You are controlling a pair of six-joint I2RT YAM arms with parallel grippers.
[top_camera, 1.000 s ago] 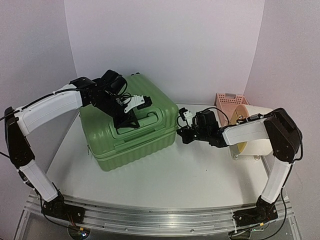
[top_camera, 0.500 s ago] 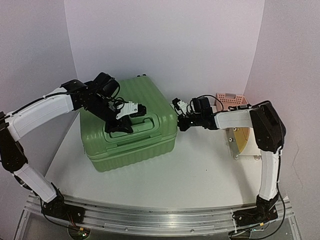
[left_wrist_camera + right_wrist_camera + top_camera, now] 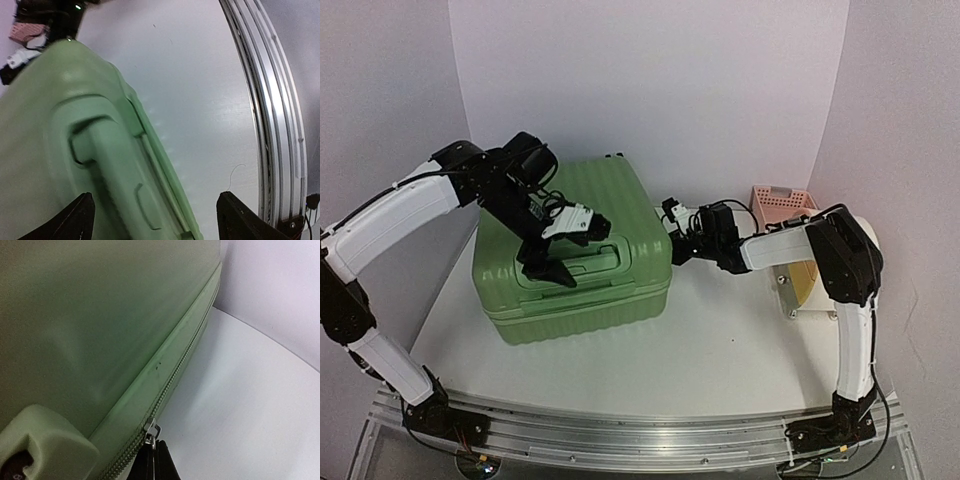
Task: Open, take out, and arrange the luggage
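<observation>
The light-green luggage (image 3: pixel 620 200) lies flat and closed at the left-centre of the table. My left gripper (image 3: pixel 565 248) hovers open just over its recessed top handle (image 3: pixel 578 264). In the left wrist view the two dark fingertips (image 3: pixel 75 222) stand wide apart on either side of the luggage's (image 3: pixel 45 100) front edge, holding nothing. My right gripper (image 3: pixel 673 243) is at the luggage's right side. In the right wrist view it (image 3: pixel 153 457) is shut on the metal zipper pull (image 3: pixel 153 429), which sits on the zipper running along the luggage's (image 3: pixel 90 315) seam.
A pink slotted basket (image 3: pixel 782 200) stands at the back right, with a cream drum (image 3: pixel 820 275) on its side in front of it. The aluminium rail (image 3: pixel 620 430) runs along the near table edge. Walls close in behind and on both sides.
My left gripper has opened and let go of the top handle. The luggage has turned. My right gripper has moved toward the back along the right side, still on the zipper pull.
</observation>
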